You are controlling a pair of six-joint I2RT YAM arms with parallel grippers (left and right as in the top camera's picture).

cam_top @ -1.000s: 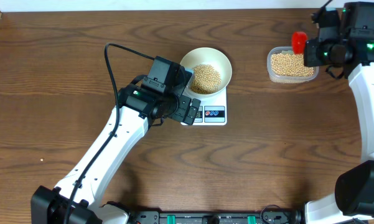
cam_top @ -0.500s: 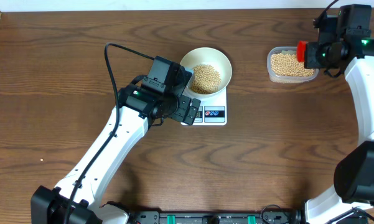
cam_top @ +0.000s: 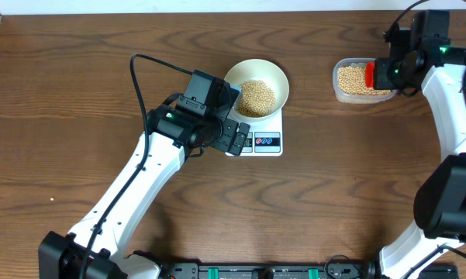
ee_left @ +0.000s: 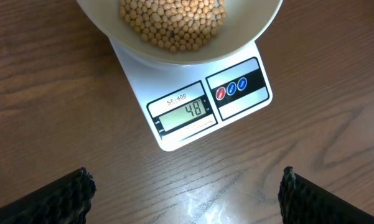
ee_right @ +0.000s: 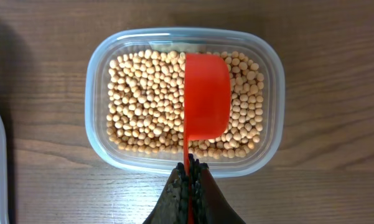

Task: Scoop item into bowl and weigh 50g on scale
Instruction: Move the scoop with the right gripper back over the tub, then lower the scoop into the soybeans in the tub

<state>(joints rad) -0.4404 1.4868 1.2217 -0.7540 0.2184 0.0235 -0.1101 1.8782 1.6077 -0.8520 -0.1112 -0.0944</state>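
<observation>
Beans [ee_right: 143,106] in tub [ee_right: 92,93] lie under right gripper [ee_right: 190,177], which pinches a red scoop [ee_right: 206,93]; left gripper [ee_left: 187,199] wide.

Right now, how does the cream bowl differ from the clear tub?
The bowl is round, cream and opaque; the tub is clear plastic, a rounded rectangle. The bowl stands on the scale; the tub stands on the table. The red scoop, gripped by the right hand, is over the tub, not the bowl. Both hold tan beans.

overhead looks down; wrists close over scale [ee_left: 187,115], tub [ee_right: 277,93].
</observation>
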